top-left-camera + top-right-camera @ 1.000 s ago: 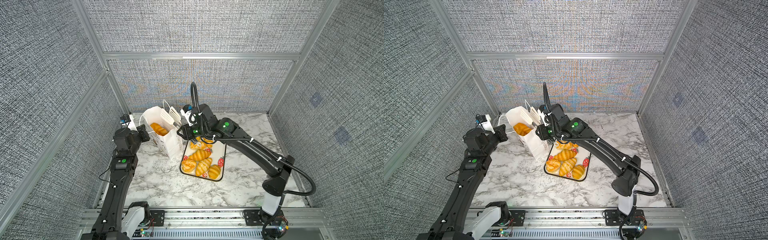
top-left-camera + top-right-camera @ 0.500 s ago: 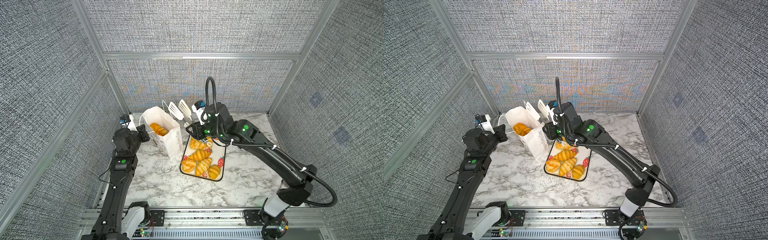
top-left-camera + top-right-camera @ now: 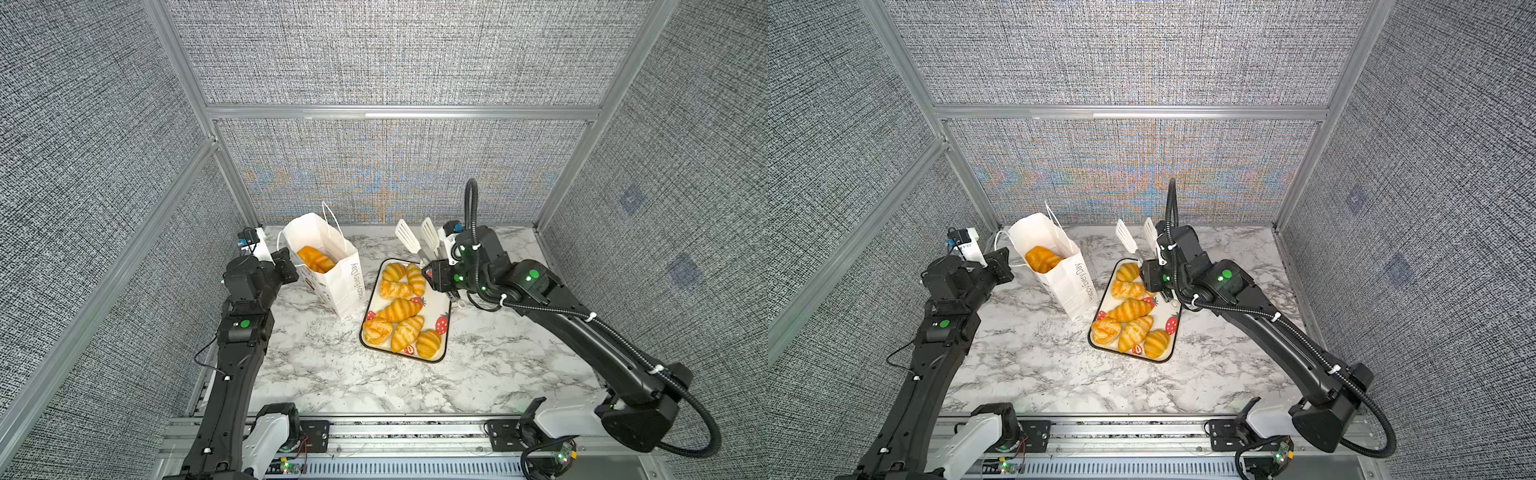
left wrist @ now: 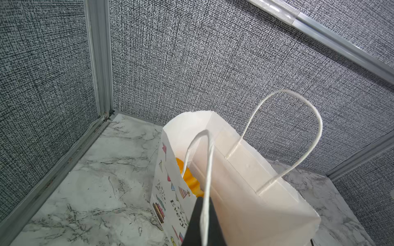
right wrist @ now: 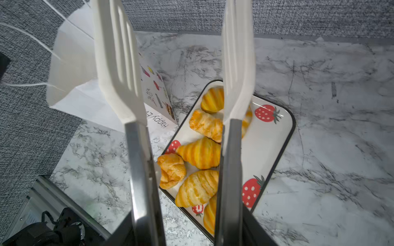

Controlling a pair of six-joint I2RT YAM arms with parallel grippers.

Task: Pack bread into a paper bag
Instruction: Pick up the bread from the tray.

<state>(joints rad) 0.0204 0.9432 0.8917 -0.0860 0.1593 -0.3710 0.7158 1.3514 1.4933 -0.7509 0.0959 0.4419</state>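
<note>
The left tool (image 4: 202, 221) is pinched closed on the near cord handle of the paper bag (image 3: 343, 286). The bag stands on the bench (image 3: 332, 374), just beside the tray (image 3: 434, 306), with one piece of bread (image 3: 316, 259) inside. The right tool (image 3: 436, 274) grips a pair of tongs (image 5: 119, 70). Their white ends are spread apart, empty, and raised above the tray's far end. The other bread lies on the tray below them, touching neither end.
</note>
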